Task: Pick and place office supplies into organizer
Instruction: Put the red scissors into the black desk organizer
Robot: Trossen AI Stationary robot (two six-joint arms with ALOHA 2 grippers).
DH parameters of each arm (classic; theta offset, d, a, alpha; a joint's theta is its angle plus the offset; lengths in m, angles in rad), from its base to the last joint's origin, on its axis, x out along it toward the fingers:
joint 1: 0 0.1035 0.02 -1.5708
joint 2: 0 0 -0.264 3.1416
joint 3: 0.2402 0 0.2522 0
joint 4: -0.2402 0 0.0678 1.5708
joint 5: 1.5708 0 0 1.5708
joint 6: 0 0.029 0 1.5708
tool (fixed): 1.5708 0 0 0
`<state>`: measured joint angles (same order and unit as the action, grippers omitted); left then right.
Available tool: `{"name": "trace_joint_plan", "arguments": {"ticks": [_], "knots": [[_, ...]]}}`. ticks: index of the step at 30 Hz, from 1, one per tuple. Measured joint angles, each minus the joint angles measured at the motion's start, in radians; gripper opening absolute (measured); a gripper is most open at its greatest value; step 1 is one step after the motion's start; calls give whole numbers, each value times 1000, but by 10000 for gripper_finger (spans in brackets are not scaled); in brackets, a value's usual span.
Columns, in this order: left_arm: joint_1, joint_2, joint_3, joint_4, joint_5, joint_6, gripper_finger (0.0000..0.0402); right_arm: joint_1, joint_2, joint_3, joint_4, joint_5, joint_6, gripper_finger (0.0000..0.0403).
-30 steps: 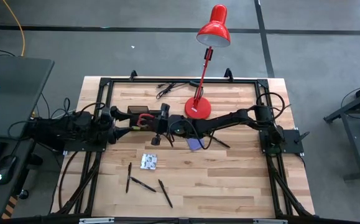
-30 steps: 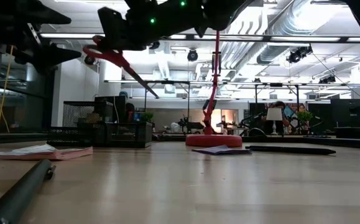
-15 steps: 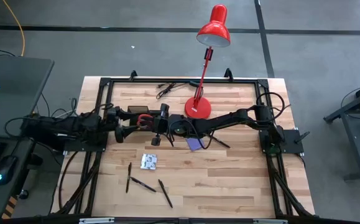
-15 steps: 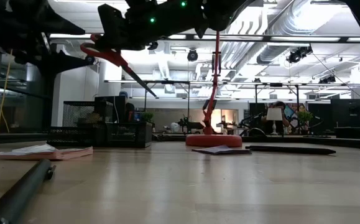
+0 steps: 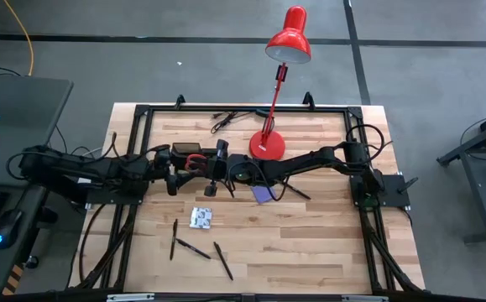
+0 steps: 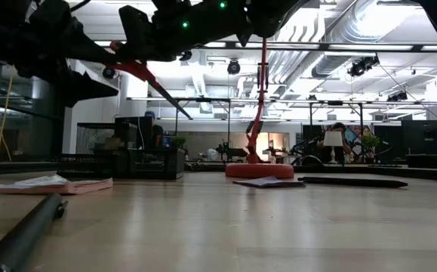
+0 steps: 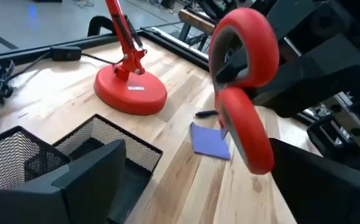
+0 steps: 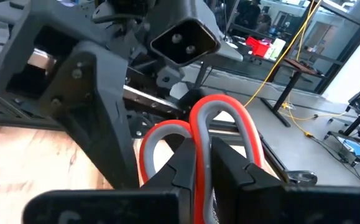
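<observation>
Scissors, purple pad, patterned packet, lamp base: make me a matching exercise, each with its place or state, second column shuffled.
Column one:
1. red-handled scissors
2. purple pad
3. patterned packet
4. lamp base

Column two:
A. lying flat on the table under the right arm
B. standing near the table's far edge, behind the right arm
C. held above the table in the right gripper
D. lying on the table near the loose black pens

Pairs: 1-C, 2-A, 3-D, 4-B
</observation>
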<state>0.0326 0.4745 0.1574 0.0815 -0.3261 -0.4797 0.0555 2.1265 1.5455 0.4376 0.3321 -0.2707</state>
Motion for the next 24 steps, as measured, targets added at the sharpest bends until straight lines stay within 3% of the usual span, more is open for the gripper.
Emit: {"name": "trace_joint_plan", "arguments": {"ticks": [13,24], "knots": [[0,6,0,51,28,32,190,2,0,0,-34,3,8,18],[0,5,0,55,29,92,95,1,0,0,-32,7,8,18]]}}
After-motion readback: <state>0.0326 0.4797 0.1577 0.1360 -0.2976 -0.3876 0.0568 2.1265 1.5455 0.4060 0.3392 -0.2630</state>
